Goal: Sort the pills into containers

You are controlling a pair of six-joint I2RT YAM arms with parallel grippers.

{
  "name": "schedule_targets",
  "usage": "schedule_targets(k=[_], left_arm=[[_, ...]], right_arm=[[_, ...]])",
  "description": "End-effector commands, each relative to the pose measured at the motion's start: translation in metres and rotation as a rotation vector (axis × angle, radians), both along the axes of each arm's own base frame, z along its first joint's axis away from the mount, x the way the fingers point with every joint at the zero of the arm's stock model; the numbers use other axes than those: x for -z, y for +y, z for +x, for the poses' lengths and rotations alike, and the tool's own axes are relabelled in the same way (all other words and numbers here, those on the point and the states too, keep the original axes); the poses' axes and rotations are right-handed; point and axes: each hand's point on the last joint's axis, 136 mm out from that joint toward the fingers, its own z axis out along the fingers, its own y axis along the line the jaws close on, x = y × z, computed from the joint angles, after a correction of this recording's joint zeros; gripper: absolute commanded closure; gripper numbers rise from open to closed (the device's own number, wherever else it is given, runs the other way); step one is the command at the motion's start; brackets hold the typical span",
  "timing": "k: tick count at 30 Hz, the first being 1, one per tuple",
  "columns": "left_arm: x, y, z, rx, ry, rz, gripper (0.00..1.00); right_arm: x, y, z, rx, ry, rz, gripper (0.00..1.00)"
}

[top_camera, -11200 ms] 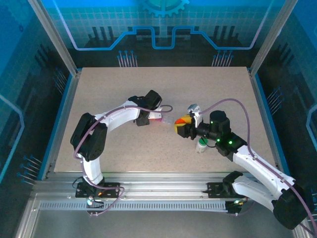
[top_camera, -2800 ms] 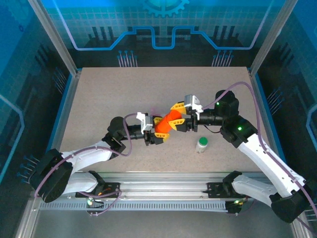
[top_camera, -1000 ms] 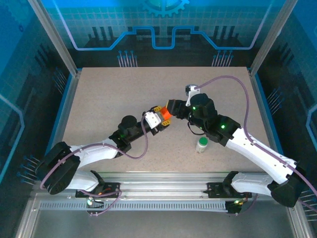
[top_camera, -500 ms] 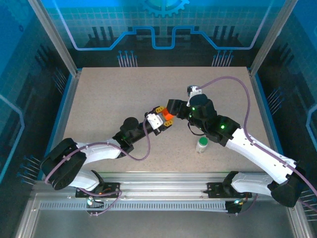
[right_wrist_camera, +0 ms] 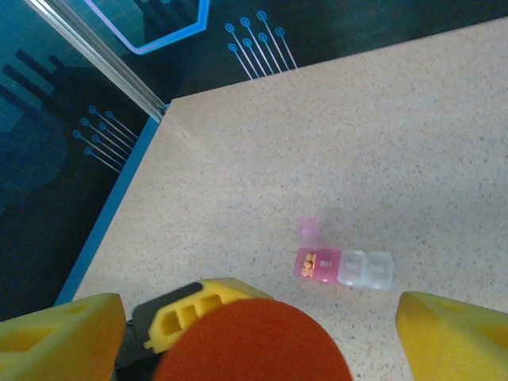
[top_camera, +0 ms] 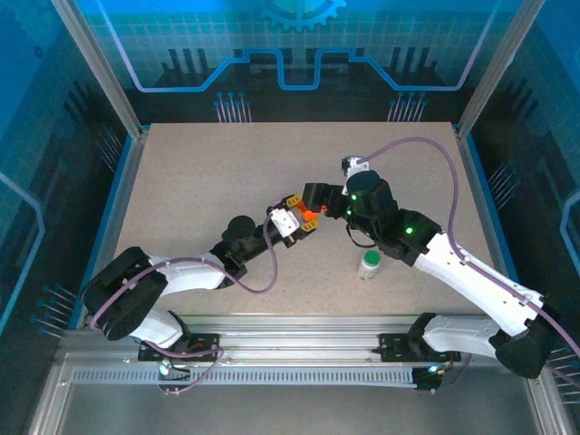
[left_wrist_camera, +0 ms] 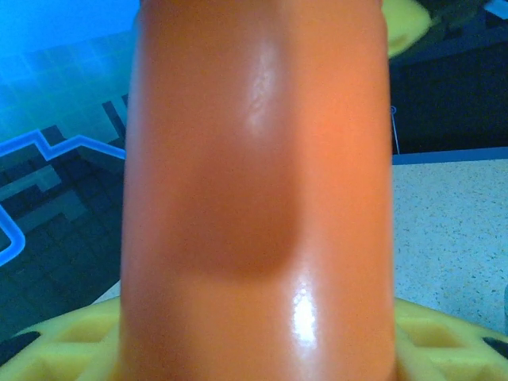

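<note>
Clamped around an orange bottle (left_wrist_camera: 258,198), the left gripper (top_camera: 299,216) has its yellow pads pressed against the bottle's sides. From its wrist camera I see little past that glossy orange wall, so I cannot make out the bottle's mouth or what is inside. The right gripper (top_camera: 317,203) sits at the bottle's far end with its pads (right_wrist_camera: 59,333) spread wide on either side and clear of it. Its camera looks straight down on the bottle's round red-orange end, which is cut off at the bottom edge. Beyond it the pill box (right_wrist_camera: 345,267) lies flat on the desk (right_wrist_camera: 381,143), a short row of joined cells. The pink cell (right_wrist_camera: 317,263) holds a few orange pills (right_wrist_camera: 311,260) and its lid (right_wrist_camera: 308,229) is flipped open, while the colourless cells (right_wrist_camera: 365,268) look shut. The print on them is too small to read. From above, the grippers cover that spot. A white bottle with a green cap (top_camera: 370,265) stands upright near the right arm. The desk is pale speckled beige, edged in blue and boxed in by blue-lit panels (top_camera: 290,45).
</note>
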Motion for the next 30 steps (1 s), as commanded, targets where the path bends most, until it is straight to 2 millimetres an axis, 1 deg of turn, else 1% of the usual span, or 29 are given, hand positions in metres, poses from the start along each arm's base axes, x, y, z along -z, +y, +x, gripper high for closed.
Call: schedule_targets(k=[1,4,7,10,12,13,15,18,20,22,26,30], left_arm=[[-0.001,-0.003,-0.005,0.026,-0.010,-0.025,1.00],[0.002,-0.004,-0.004,0.030,-0.002,-0.026,1.00],[0.002,-0.004,-0.004,0.030,0.007,-0.039,1.00],[-0.004,-0.004,-0.009,0.078,0.036,-0.085,1.00],[-0.012,-0.002,-0.015,0.144,0.069,-0.131,1.00],[-0.016,0.000,-0.020,0.194,0.095,-0.162,1.00],[-0.023,0.004,-0.027,0.285,0.136,-0.220,1.00],[-0.032,0.014,-0.035,0.377,0.147,-0.289,1.00],[-0.032,0.013,-0.039,0.422,0.163,-0.282,1.00],[-0.031,0.011,-0.045,0.464,0.168,-0.269,1.00],[-0.034,0.007,-0.055,0.531,0.168,-0.254,1.00],[-0.036,0.007,-0.058,0.548,0.164,-0.250,1.00]], right_arm=[[-0.019,0.002,0.003,-0.021,-0.049,-0.017,0.08],[-0.025,0.004,0.005,-0.031,-0.060,-0.025,0.05],[-0.032,-0.002,0.008,-0.020,-0.088,-0.051,0.03],[-0.043,-0.015,0.009,-0.023,-0.144,-0.097,0.03],[-0.055,-0.018,0.008,-0.102,-0.218,-0.101,0.06],[-0.063,-0.016,0.004,-0.175,-0.267,-0.077,0.07],[-0.074,-0.016,-0.006,-0.302,-0.390,-0.102,0.12],[-0.080,-0.013,-0.028,-0.482,-0.545,-0.164,0.20],[-0.078,-0.007,-0.046,-0.611,-0.636,-0.202,0.22],[-0.074,-0.002,-0.057,-0.706,-0.684,-0.221,0.25],[-0.065,0.008,-0.070,-0.875,-0.727,-0.218,0.31],[-0.062,0.017,-0.078,-0.992,-0.773,-0.188,0.31]])
